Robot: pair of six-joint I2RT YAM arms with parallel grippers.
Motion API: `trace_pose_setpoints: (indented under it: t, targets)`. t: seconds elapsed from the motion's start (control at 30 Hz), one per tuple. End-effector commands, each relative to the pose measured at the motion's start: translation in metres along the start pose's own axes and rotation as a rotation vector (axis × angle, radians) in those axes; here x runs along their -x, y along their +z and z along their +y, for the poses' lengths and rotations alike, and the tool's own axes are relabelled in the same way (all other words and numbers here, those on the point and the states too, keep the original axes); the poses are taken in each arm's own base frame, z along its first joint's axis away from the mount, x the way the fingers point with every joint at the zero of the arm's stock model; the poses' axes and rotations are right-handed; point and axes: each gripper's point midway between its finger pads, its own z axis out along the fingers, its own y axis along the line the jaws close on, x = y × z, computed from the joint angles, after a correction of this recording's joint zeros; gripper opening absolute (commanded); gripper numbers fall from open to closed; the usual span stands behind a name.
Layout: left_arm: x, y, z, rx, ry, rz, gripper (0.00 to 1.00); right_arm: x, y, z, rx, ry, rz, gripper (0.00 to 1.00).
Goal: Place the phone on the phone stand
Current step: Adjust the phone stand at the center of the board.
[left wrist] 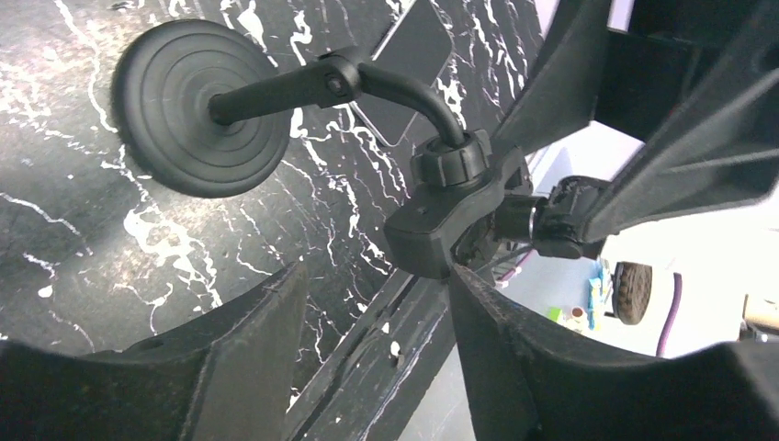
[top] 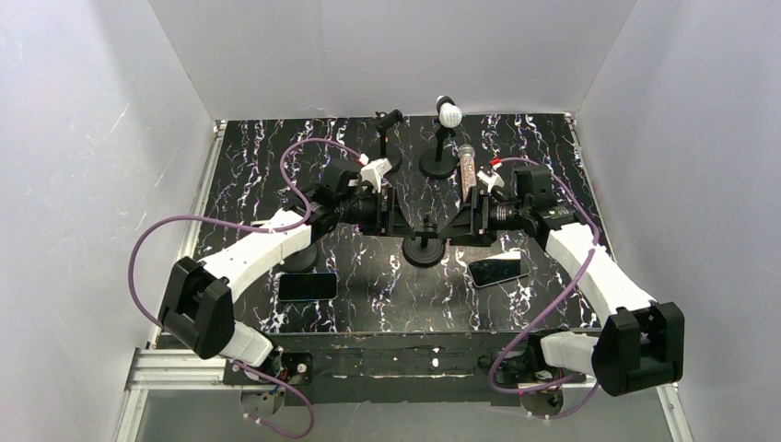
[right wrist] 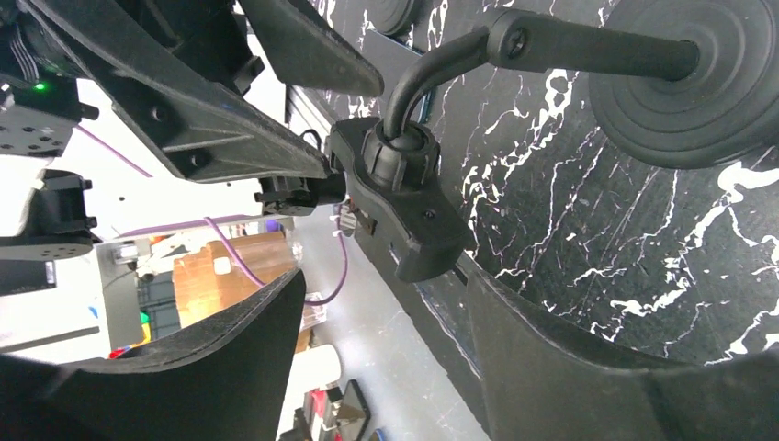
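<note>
The black phone stand has a round base point(top: 424, 251) at the table's middle, with a bent arm and a clamp head. Its clamp head shows in the left wrist view point(left wrist: 448, 213) and in the right wrist view point(right wrist: 404, 209). One dark phone point(top: 308, 286) lies flat at the front left. A second phone point(top: 498, 271) lies flat at the front right, and also shows in the left wrist view point(left wrist: 413, 64). My left gripper point(top: 398, 217) point(left wrist: 377, 276) and right gripper point(top: 466, 219) point(right wrist: 386, 280) face each other across the stand's head. Both are open and empty.
A second round-based stand point(top: 437, 164) with a white ball top point(top: 448, 114) stands at the back centre. A small black holder point(top: 391, 120) stands at the back left of it. A black disc point(top: 308, 259) lies under my left arm. White walls enclose the marbled table point(top: 249, 166).
</note>
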Motion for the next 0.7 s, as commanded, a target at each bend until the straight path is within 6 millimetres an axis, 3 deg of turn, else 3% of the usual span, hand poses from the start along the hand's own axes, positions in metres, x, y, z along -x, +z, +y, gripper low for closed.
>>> trace_pose_setpoints:
  t: [0.0, 0.13, 0.53, 0.67]
  targets:
    - [0.019, 0.000, -0.020, -0.070, 0.041, -0.042, 0.52, 0.007, 0.005, 0.004, 0.050, 0.010, 0.005, 0.70]
    - [0.018, 0.006, -0.019, -0.082, 0.033, -0.025, 0.46, 0.012, 0.008, 0.000, 0.037, 0.017, 0.003, 0.67]
    - [0.010, 0.008, -0.011, -0.062, 0.023, -0.012, 0.36, 0.029, 0.013, 0.006, 0.070, 0.026, -0.002, 0.41]
    - [0.007, 0.009, -0.009, -0.058, 0.022, -0.005, 0.28, 0.030, 0.013, 0.008, 0.077, 0.023, 0.000, 0.32]
